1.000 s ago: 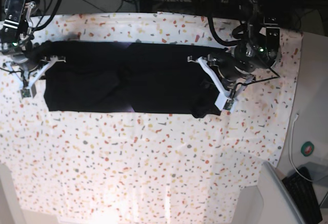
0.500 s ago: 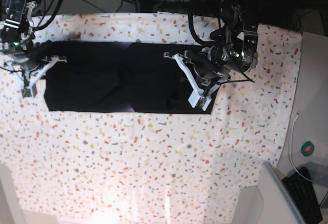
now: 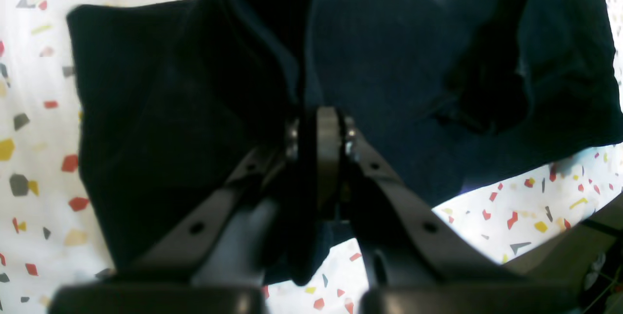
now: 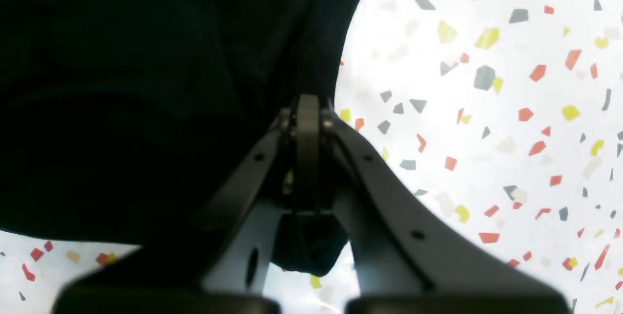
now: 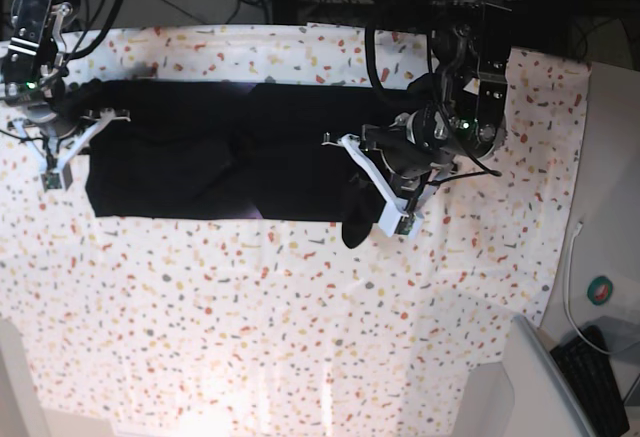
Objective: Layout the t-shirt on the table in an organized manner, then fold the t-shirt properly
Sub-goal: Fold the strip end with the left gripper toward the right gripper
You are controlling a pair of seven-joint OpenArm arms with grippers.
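Fabric pinched at both ends, fold under way

I am gripping the t-shirt [image 5: 220, 162] with both tools while it is lying as a long black band across the far half of the table [image 5: 300, 337]. My left gripper [image 3: 319, 129] is clamped tight on a bunched fold at one end, and that cloth is hanging limp from the jaws, lifted clear of the layer below. My right gripper [image 4: 307, 114] is closed hard on the hem at the opposite end, right at the shirt's edge beside the bare speckled cloth. I am judging the shirt light and very soft: it is draping and creasing wherever it is unsupported, so it will sag and bunch rather than hold a line. I am taking it at the edge, both layers together, and I am expecting it to slide easily over the table covering.
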